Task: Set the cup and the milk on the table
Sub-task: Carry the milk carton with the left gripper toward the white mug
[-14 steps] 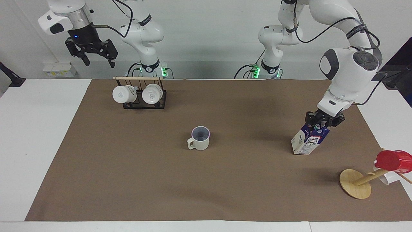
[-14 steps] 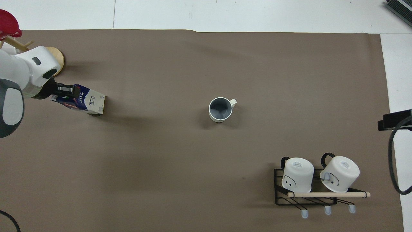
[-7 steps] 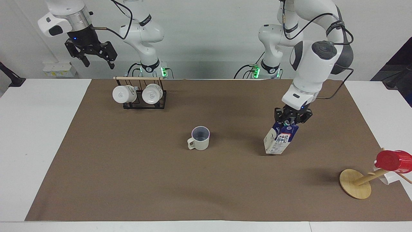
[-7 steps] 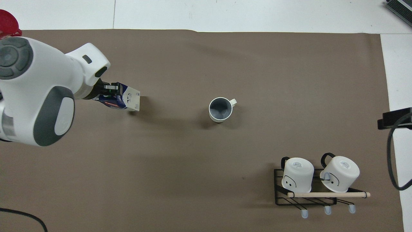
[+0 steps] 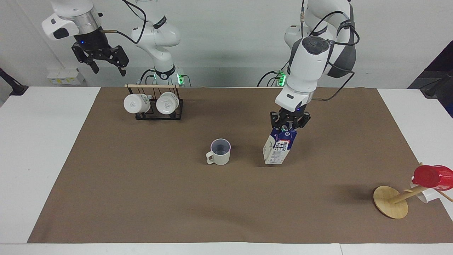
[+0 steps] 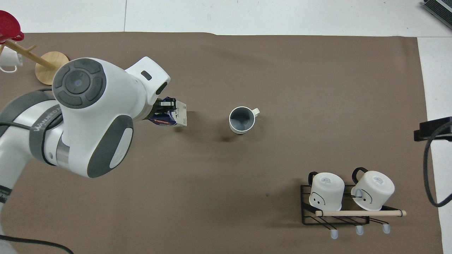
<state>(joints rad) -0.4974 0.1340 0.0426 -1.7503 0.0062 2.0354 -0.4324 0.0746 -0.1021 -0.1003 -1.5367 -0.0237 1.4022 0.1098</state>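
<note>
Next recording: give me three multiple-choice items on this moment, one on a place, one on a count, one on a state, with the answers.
1. Where does the cup stand?
A. On the brown sheet, mid-table
B. On the rack
C. On the wooden stand

2. How many white mugs hang on the rack?
A. One
B. Two
C. Three

3. What is the left gripper doing?
A. Hanging open over the cup
B. Gripping the milk by its top
C. Resting shut on the sheet

Answers:
1. A, the cup sits upright on the sheet, apart from rack and stand.
2. B, two mugs show side by side under the rack's wooden bar in both views.
3. B, its jaws are shut on the tilted carton's gable; the right gripper waits open, raised at its own end.
</note>
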